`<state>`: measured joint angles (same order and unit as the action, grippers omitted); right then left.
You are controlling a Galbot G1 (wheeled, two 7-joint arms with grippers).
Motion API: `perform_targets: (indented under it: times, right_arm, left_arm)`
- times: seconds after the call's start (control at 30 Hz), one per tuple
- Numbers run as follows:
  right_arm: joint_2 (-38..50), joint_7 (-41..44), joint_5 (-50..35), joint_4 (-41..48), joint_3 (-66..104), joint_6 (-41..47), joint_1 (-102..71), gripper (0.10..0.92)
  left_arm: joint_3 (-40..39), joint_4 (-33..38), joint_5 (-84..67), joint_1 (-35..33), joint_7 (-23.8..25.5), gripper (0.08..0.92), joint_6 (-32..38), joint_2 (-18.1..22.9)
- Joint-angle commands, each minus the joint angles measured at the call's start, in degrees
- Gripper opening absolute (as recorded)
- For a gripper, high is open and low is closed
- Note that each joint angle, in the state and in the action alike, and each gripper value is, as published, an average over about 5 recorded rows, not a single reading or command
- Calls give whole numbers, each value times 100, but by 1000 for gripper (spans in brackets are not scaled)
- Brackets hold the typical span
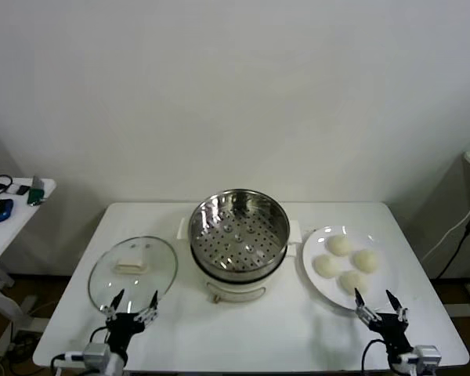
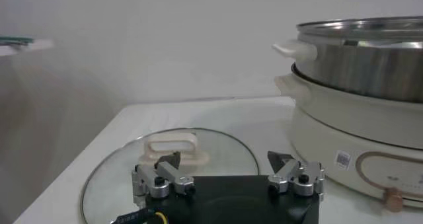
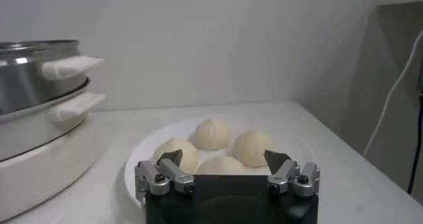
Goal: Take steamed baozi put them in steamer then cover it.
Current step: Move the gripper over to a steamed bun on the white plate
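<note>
White table (image 1: 243, 321), plate (image 1: 317, 282) partly hidden

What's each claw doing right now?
Left claw: open, empty, near the lid.
Right claw: open, empty, near the plate of buns.

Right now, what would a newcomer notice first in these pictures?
The shiny steamer stands empty at the table's middle. On its right, four steamed baozi wait on a white plate; on its left, the glass cover lies flat. Both open hands, left hand and right hand, hover at the near edge.
</note>
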<state>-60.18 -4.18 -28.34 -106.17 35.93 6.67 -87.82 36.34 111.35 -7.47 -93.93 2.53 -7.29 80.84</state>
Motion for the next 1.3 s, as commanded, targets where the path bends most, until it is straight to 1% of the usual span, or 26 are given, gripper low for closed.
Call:
perform_targets:
  times: [0.03, 0.07, 0.13, 0.23, 0.3, 0.4, 0.5, 0.57, 0.63, 0.77, 0.87, 1.03, 1.13, 1.3]
  right_arm:
    - [1436, 493, 253, 715, -391, 1092, 2078, 823]
    - [1602, 624, 277, 838, -518, 1132, 2233, 823]
    - [2204, 1082, 365, 1291, -1020, 1249, 2860, 823]
    - [3065, 1958, 547, 1867, -1994, 1337, 3797, 823]
    - [3544, 2654, 866, 2192, -2782, 1299, 4438, 823]
    - [3988, 3747, 1475, 2560, -4094, 1052, 5577, 823]
    - [4063, 4757, 1915, 2904, -5578, 763, 6978, 823]
    - [3979, 5440, 2052, 3207, -6727, 560, 8075, 823]
    - [3812, 6097, 2123, 3570, -7999, 269, 9229, 823]
    - [3293, 6989, 2124, 4368, -10113, -231, 11016, 823]
    - [2831, 7396, 2149, 4897, -11015, -422, 11664, 823]
    - [2172, 7575, 1929, 5360, -11426, -413, 11769, 823]
    - [1866, 7504, 1871, 5521, -11358, -403, 11536, 823]
    - [1415, 7001, 1874, 5796, -10972, -461, 10993, 823]
  left_arm:
    - [-6, 29, 2, -4, 3, 823, 5, -15]
    - [-11, 32, 3, -5, 3, 823, 6, -16]
    - [-28, 41, 6, -8, 5, 823, 12, -24]
    - [-59, 60, 15, -21, 8, 823, 31, -37]
    - [-71, 76, 32, -33, 12, 823, 49, -44]
    - [-81, 96, 72, -50, 15, 823, 68, -40]
    - [-88, 114, 99, -64, 17, 823, 86, -29]
    - [-90, 110, 116, -66, 22, 823, 102, -21]
    - [-93, 92, 135, -63, 26, 823, 120, -17]
    - [-91, 74, 186, -76, 42, 823, 148, -13]
    - [-85, 87, 211, -111, 61, 823, 183, -5]
    - [-70, 56, 201, -145, 72, 823, 235, 9]
    - [-57, 40, 200, -150, 83, 823, 261, 9]
    - [-29, -11, 189, -152, 92, 823, 307, 3]
